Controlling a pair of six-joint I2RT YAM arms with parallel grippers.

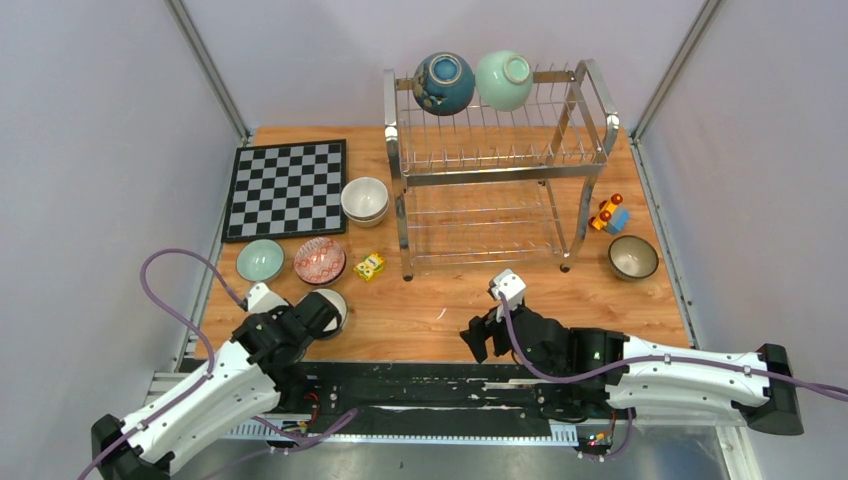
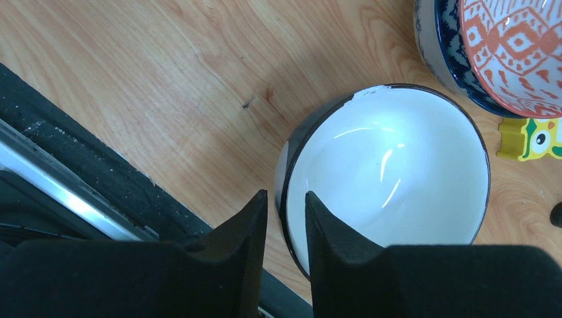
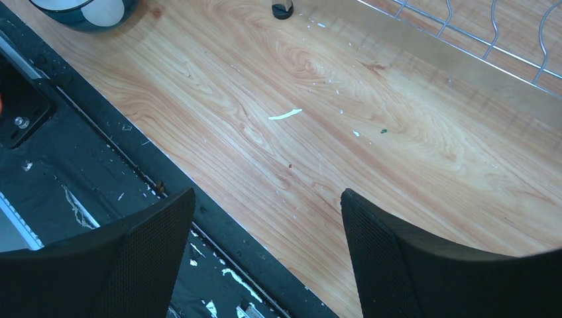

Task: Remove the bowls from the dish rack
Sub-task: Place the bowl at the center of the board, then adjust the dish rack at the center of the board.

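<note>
Standing at the back of the table [image 1: 440,300], the rack [image 1: 495,172] has two bowls on its top shelf, a blue bowl [image 1: 444,83] and a green bowl [image 1: 503,80], side by side. Other bowls [image 1: 365,200] sit on the table. The right gripper [image 3: 265,195] hangs over bare wood with its jaws wide apart, holding nothing. The left gripper [image 2: 286,195] has its jaws a little apart, one finger inside and one outside the rim of a white bowl [image 2: 397,165], not squeezing it.
</note>
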